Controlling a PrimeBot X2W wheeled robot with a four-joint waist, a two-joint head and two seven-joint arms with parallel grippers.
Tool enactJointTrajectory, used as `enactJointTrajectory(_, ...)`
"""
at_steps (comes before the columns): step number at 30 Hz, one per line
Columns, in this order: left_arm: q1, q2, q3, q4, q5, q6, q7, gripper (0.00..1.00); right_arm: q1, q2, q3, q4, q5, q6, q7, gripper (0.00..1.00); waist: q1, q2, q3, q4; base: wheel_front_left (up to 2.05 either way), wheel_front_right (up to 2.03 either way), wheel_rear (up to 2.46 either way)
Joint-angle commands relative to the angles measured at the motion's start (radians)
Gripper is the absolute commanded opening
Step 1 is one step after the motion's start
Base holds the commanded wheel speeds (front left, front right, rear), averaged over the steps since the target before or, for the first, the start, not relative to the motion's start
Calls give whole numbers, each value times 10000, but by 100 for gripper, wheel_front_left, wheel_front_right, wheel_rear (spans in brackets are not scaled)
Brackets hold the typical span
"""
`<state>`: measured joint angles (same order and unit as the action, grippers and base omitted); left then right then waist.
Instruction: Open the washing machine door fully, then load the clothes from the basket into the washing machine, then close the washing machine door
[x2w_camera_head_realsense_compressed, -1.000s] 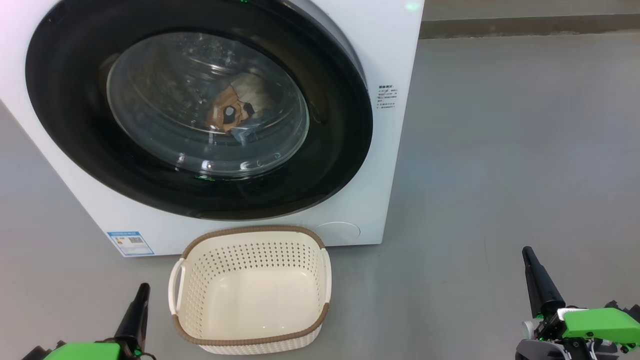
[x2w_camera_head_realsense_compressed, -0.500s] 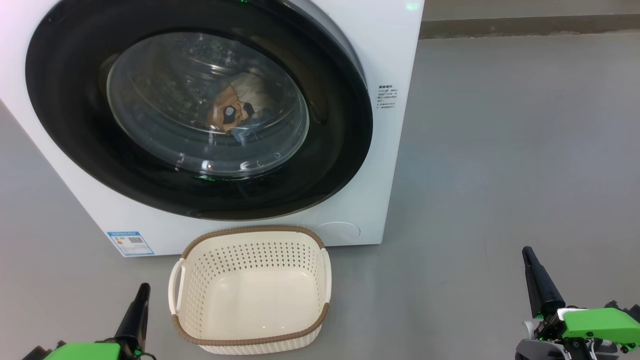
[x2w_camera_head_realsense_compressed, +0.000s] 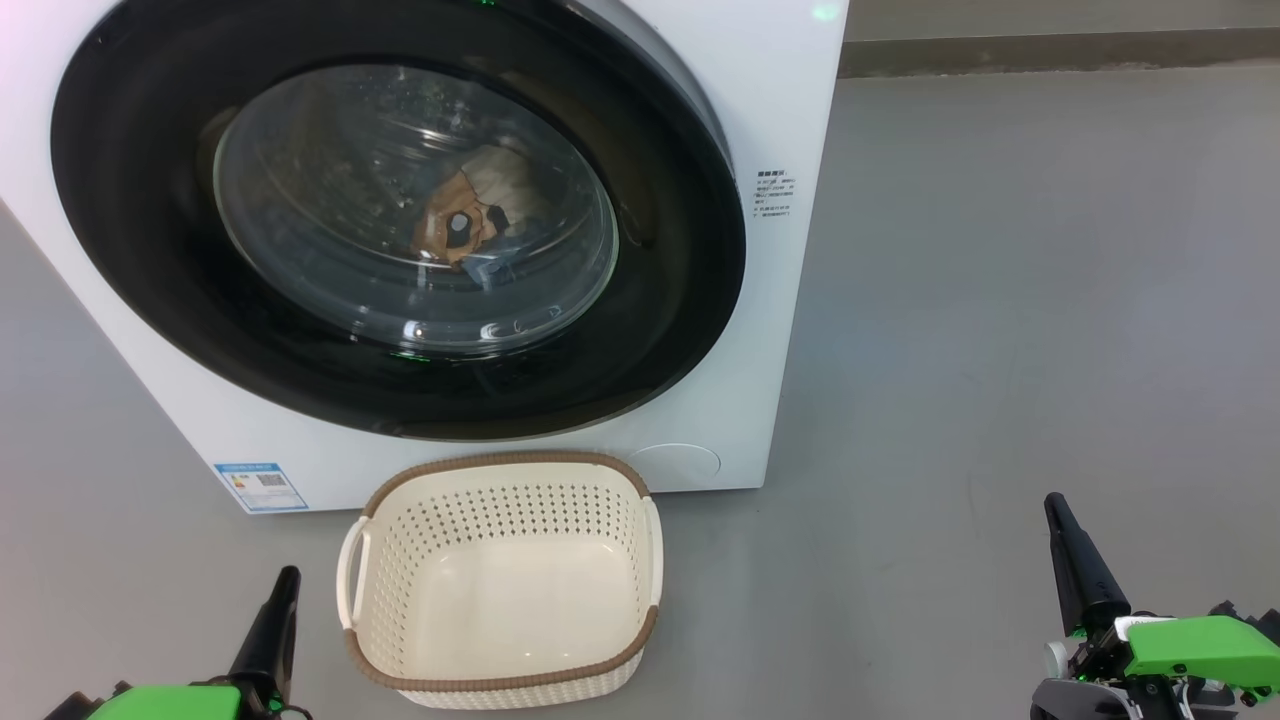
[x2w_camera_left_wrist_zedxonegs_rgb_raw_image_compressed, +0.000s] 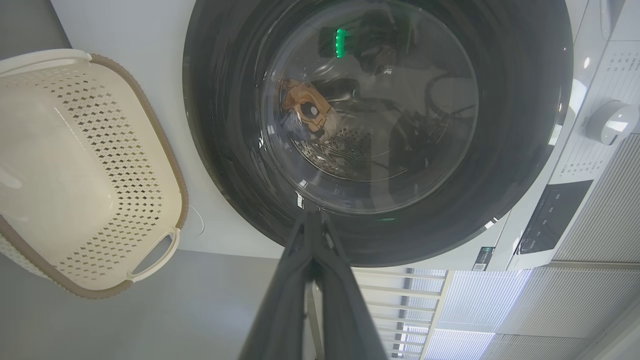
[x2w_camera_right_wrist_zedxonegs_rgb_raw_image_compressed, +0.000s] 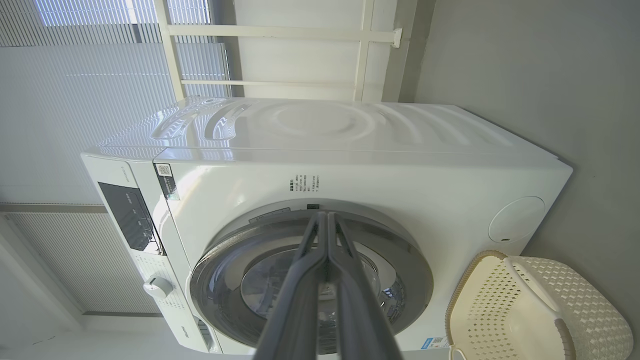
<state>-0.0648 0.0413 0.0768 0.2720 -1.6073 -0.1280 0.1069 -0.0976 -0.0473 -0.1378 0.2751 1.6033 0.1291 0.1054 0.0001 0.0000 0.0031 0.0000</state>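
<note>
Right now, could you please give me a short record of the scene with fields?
door: washing machine door shut
clothes: inside the washing machine, seen through the door glass
basket: empty, on the floor before the machine
left hand: shut, empty, left of the basket
right hand: shut, empty, far right of the basket

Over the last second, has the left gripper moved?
No. The left gripper keeps the same place beside the left handle of the basket, below the blue label on the washing machine.

Clothes (x2w_camera_head_realsense_compressed: 455, 228) behind washing machine door (x2w_camera_head_realsense_compressed: 690, 290) glass have not moved; no change visible.
</note>
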Motion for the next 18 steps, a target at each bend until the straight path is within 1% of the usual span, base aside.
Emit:
enactJointTrajectory(1,-432,105,359,-268,-22,-27,54,0,-104,-34,234,-303,48,16,83,0,0,0,0,0,0,0,0)
enactJointTrajectory(18,-432,101,364,-269,-17,-27,59,0,-104,-32,232,-303,46,16,84,0,0,0,0,0,0,0,0)
